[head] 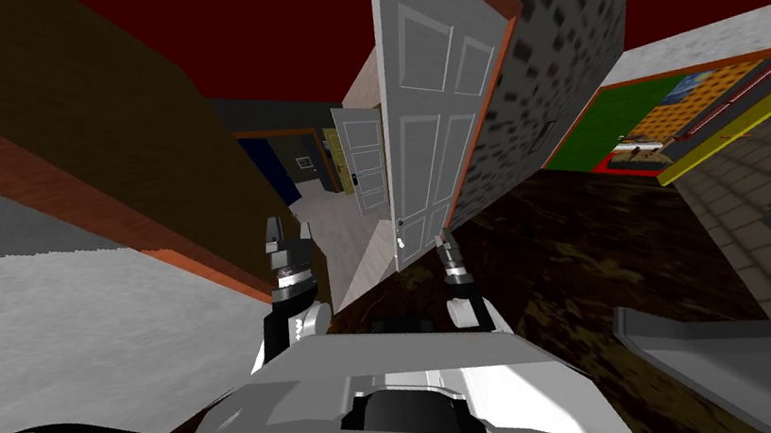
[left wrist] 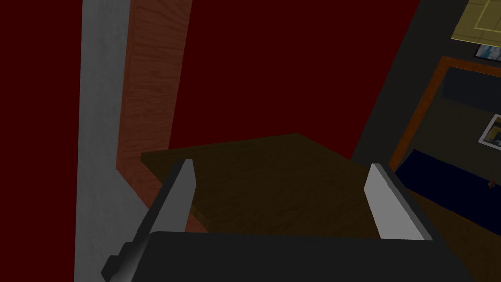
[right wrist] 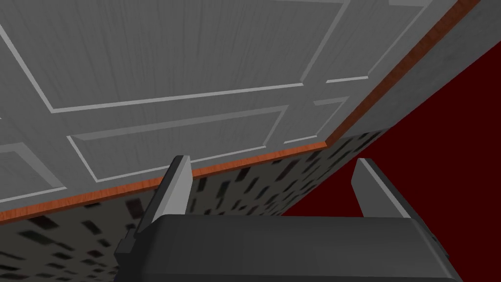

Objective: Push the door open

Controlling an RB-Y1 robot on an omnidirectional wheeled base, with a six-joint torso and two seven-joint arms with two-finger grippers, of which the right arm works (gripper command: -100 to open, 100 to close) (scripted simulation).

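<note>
A light grey panelled door [head: 431, 116] stands swung partly open in front of me, with a small dark handle near its lower free edge. Its orange-brown frame [head: 491, 107] runs along its right side against a speckled grey wall [head: 535, 81]. My right gripper [head: 445, 240] is open and sits just below the door's lower edge, close to it. In the right wrist view the door's panels [right wrist: 186, 73] and the frame strip [right wrist: 235, 164] lie just beyond the open right gripper [right wrist: 271, 188]. My left gripper [head: 274, 237] is open beside the dark brown left door [head: 124, 143].
Through the gap a pale floor leads to a second light door [head: 363, 160] and a dark room with a blue door [head: 277, 172]. The dark wood floor [head: 589, 245] spreads to my right. A grey furniture piece [head: 758, 354] lies at the lower right.
</note>
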